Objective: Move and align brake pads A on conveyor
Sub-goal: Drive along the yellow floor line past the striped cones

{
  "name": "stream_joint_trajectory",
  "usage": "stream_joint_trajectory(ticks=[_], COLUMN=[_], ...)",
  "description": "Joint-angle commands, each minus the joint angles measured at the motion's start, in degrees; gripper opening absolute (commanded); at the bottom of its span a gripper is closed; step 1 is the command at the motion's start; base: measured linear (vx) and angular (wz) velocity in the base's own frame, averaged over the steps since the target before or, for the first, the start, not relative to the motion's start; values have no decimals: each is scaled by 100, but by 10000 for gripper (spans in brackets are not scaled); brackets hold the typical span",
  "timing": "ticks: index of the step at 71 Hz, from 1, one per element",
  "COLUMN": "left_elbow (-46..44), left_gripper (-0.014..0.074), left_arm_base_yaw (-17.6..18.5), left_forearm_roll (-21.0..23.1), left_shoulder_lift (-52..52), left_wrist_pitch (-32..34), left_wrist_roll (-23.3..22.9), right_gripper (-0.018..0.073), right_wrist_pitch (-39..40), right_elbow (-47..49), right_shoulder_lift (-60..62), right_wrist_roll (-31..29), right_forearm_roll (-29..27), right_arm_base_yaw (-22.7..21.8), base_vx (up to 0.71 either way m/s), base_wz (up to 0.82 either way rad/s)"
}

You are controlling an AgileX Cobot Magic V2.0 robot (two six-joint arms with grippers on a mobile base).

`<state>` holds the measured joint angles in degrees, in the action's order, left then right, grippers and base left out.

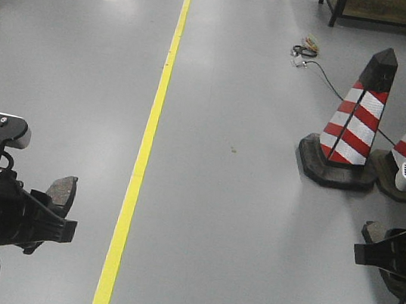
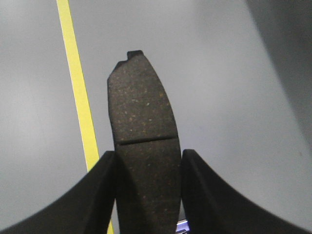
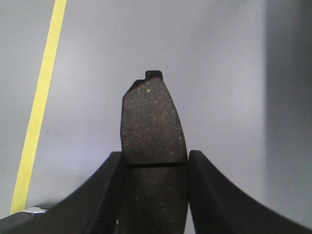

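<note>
My left gripper [image 2: 147, 161] is shut on a brake pad [image 2: 142, 141], a dark speckled oblong with a centre groove and a notch at its far end. It sticks out ahead of the jaws above the grey floor. In the front view this pad [image 1: 63, 192] shows at the left gripper [image 1: 52, 214], low left. My right gripper [image 3: 154, 161] is shut on a second brake pad [image 3: 152, 126] of the same kind. In the front view the right gripper [image 1: 375, 250] is at the right edge; its pad is hard to make out there. The conveyor is out of view.
A yellow floor line [image 1: 147, 144] runs away down the middle of the grey floor. Two red and white striped cones [image 1: 356, 121] stand at the right, with a black cable [image 1: 316, 62] and a dark bench beyond. Planters stand at the far left.
</note>
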<state>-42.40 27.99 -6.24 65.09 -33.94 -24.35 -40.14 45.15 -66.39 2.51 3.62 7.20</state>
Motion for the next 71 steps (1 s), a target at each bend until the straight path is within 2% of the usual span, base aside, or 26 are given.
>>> stream_joint_trajectory(ticks=[1,71], left_elbow=[-142,-142], left_gripper=[118,118], left_arm_base_yaw=[23,23], left_forearm_roll=[-21,-21], left_shoulder_lift=[-140,-140], left_wrist_pitch=[386,386], left_wrist_roll=[-38,-38], right_gripper=[72,72], right_wrist_pitch=[310,316], right_elbow=[178,178], right_shoulder_lift=[135,135], right_wrist_roll=[-41,-41], right_forearm_roll=[59,59], right_arm_base_yaw=[4,4], base_vx=[63,58], base_wz=[-2,-10])
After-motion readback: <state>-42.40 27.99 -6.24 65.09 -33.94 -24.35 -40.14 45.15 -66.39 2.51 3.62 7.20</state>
